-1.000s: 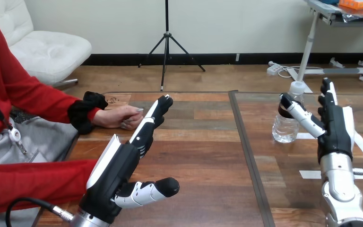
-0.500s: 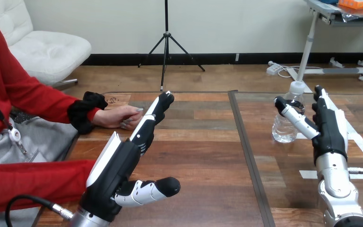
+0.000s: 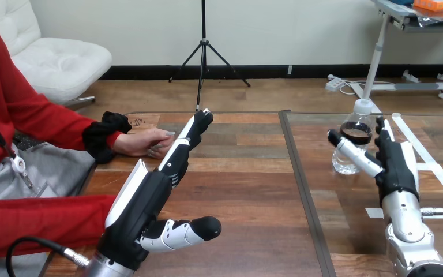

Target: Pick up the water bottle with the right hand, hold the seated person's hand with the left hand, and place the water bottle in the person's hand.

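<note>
Wooden table point(image 3: 242, 173) lies bare across its middle, leaving wide room between the two arms. Right of the dark seam point(image 3: 293, 156), the water bottle point(image 3: 357, 131) stands upright, short of the far edge. The right hand point(image 3: 393, 167) is spread wide at it, thumb crossing its front, fingers straight just beside it. The left hand point(image 3: 144, 208) reaches out flat, fingertips by the person's hand point(image 3: 144, 143) near the left edge; contact I cannot tell.

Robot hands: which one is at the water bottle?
The right hand, open, its thumb across the front of the water bottle. The left hand lies stretched out beside the person's hand, far from the bottle.
</note>
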Available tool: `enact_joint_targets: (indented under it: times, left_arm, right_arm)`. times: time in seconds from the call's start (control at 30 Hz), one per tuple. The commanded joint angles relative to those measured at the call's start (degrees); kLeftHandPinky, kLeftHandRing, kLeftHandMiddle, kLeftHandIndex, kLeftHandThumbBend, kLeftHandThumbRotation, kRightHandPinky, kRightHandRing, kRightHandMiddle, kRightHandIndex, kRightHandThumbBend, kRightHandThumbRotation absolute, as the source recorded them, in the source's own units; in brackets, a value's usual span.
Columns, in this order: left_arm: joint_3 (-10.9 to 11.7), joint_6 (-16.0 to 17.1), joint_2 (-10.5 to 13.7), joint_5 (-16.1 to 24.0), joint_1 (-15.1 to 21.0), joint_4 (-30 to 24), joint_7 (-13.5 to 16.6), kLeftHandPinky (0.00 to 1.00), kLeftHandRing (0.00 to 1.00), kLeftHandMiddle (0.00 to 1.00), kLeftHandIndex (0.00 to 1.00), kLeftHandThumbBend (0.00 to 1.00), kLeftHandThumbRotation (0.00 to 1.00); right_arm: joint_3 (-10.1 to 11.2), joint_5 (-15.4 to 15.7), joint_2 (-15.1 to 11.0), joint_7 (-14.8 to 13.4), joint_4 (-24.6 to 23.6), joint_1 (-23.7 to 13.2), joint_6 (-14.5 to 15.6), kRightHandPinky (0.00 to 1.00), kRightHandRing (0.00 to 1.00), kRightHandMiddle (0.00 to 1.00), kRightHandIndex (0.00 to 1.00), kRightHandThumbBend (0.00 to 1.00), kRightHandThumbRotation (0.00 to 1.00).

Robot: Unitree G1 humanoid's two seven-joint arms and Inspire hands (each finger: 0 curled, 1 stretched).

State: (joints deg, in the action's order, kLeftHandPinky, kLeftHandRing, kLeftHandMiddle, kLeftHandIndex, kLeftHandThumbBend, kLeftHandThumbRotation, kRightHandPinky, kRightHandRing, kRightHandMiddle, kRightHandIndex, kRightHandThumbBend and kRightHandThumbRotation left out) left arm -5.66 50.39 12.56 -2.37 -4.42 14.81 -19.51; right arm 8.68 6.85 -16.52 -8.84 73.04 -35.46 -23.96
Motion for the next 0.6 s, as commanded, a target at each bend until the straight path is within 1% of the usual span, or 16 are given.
enact_joint_targets:
  times: [0.0,0.23,0.33,0.5,0.57]
  left_arm:
    - [0.4,0.4,-0.2,0.1,1.2,-2.9,0.6,1.00,1.00,1.00,1.00,1.00,0.77]
    - [0.3,0.4,-0.3,0.1,1.1,-3.3,0.6,0.99,1.00,1.00,1.00,1.00,0.77]
    - [0.2,0.6,-0.3,0.2,1.1,-3.3,0.6,0.99,1.00,1.00,1.00,1.00,0.77]
    - [-0.1,0.1,-0.2,-0.6,0.9,-3.7,0.1,0.99,1.00,1.00,1.00,1.00,0.77]
    - [-0.1,0.0,-0.2,-0.5,0.9,-3.8,0.1,1.00,1.00,1.00,1.00,1.00,0.77]
  right_arm:
    - [-0.4,0.2,-2.3,0.4,0.5,-5.8,0.6,0.99,1.00,1.00,1.00,1.00,0.53]
    - [-0.2,0.1,-2.4,1.0,0.8,-5.9,1.3,1.00,1.00,1.00,1.00,1.00,0.51]
    - [-0.7,0.7,-2.5,0.6,1.0,-6.0,1.9,1.00,1.00,1.00,1.00,1.00,0.51]
    - [-0.2,0.1,-2.5,1.5,1.5,-6.3,3.2,1.00,1.00,1.00,1.00,1.00,0.50]
    - [-0.2,-0.1,-2.5,1.8,1.5,-6.3,3.2,1.00,1.00,1.00,1.00,1.00,0.50]
